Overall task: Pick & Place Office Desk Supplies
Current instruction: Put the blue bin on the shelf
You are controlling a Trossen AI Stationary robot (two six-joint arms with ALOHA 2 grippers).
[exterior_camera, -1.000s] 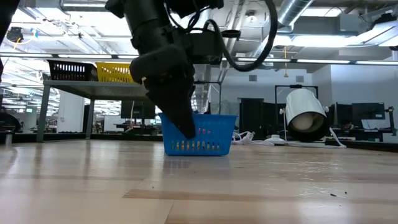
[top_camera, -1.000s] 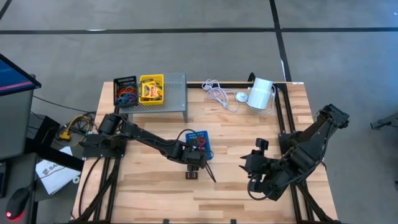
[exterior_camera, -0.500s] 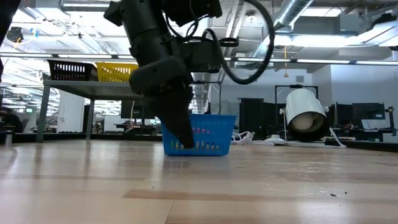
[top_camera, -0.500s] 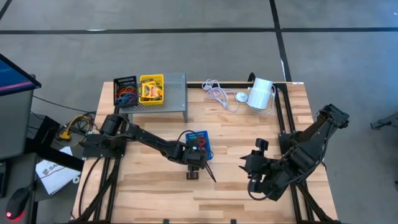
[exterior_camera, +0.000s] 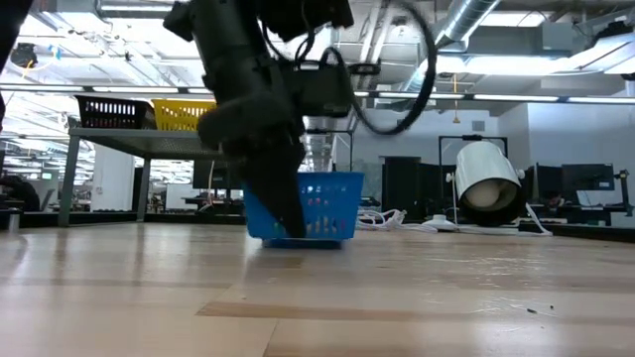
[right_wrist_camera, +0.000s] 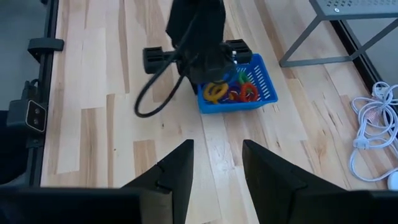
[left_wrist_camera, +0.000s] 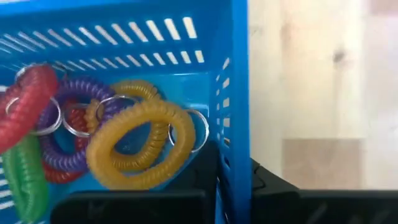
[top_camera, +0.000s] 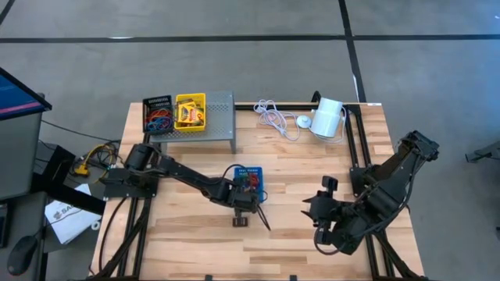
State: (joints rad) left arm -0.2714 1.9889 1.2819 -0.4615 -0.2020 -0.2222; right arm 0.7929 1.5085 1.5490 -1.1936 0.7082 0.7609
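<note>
A small blue bin [top_camera: 253, 178] stands on the table's middle and holds coloured coil loops: yellow [left_wrist_camera: 140, 148], purple [left_wrist_camera: 93, 93], red [left_wrist_camera: 28, 106] and green [left_wrist_camera: 25, 180]. My left gripper [top_camera: 244, 200] slants down onto the bin's near side and is shut on its wall. My right gripper [top_camera: 320, 222] hangs open above the table's right part, with nothing between its fingers [right_wrist_camera: 214, 165]. A black bin [top_camera: 157, 115] of loops and a yellow bin [top_camera: 191, 112] with crayon boxes sit on the grey stand [top_camera: 221, 117]. My left gripper pinches the blue bin's slotted side wall [left_wrist_camera: 237, 134] at its rim, one finger [left_wrist_camera: 155, 205] inside the bin and one finger [left_wrist_camera: 280, 196] outside. It comes slanting down from the table's left. In the low view the bin [exterior_camera: 317, 203] sits slightly tilted.
A white cable [top_camera: 273, 117] and a white cylinder [top_camera: 328, 117] lie at the table's far right. The grey stand occupies the far left. Bare wood shows along the near edge and between the two arms.
My left gripper has shut on the blue bin's wall without moving away. The bin has shifted a little and tipped slightly from how it stood before.
</note>
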